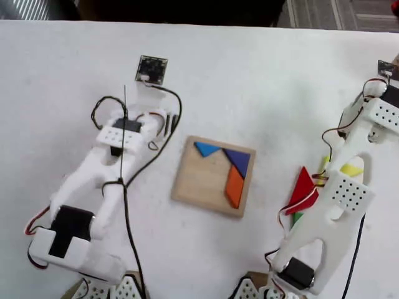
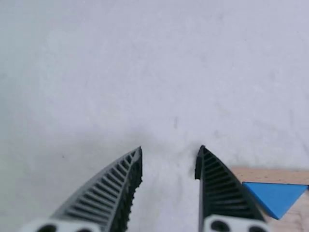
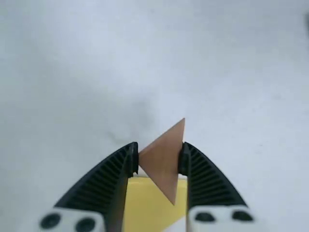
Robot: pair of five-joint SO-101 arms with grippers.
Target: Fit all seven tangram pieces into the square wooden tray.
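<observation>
The square wooden tray (image 1: 199,182) lies flat mid-table. It holds a light blue triangle (image 1: 206,148) in its far left corner, a dark blue triangle (image 1: 240,160) at far right, and an orange parallelogram (image 1: 234,185) just nearer. On the table to the right lie a red triangle (image 1: 303,187), a green piece (image 1: 297,217) and a yellow piece (image 1: 351,169), all partly hidden. A brown triangle (image 3: 163,162) is pinched upright in the right gripper (image 3: 158,151).

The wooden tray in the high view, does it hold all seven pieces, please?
No, the wooden tray holds three: a light blue piece, a dark blue piece and an orange piece.
</observation>
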